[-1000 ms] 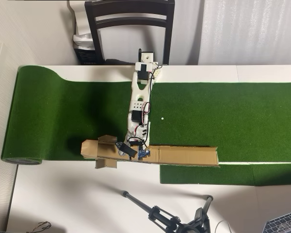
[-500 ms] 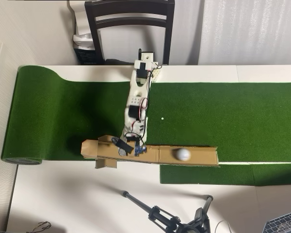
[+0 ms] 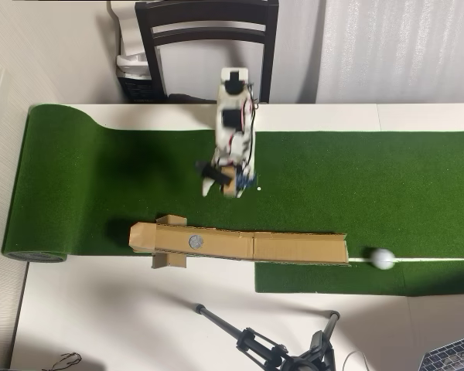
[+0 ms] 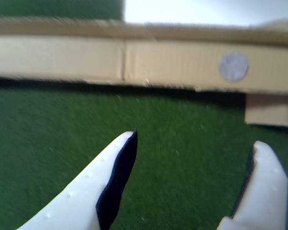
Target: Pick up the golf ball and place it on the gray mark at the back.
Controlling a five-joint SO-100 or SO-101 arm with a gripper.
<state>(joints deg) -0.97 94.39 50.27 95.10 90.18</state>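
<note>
A white golf ball [image 3: 383, 258] lies on the green turf at the right end of a cardboard ramp [image 3: 240, 243], on a white line. A round gray mark [image 3: 196, 242] sits on the ramp near its left end; in the wrist view the gray mark [image 4: 233, 66] is at the upper right on the cardboard ramp [image 4: 134, 62]. My gripper [image 3: 226, 187] hovers over the turf behind the ramp, far left of the ball. In the wrist view my gripper [image 4: 194, 148] is open and empty, with white fingers [image 4: 105, 187] apart. The ball is out of the wrist view.
The green turf mat [image 3: 100, 193] covers a white table, rolled up at its left end. A dark chair [image 3: 207, 46] stands behind the table. A black tripod [image 3: 271, 348] lies at the front edge. A laptop corner [image 3: 456, 357] shows at the bottom right.
</note>
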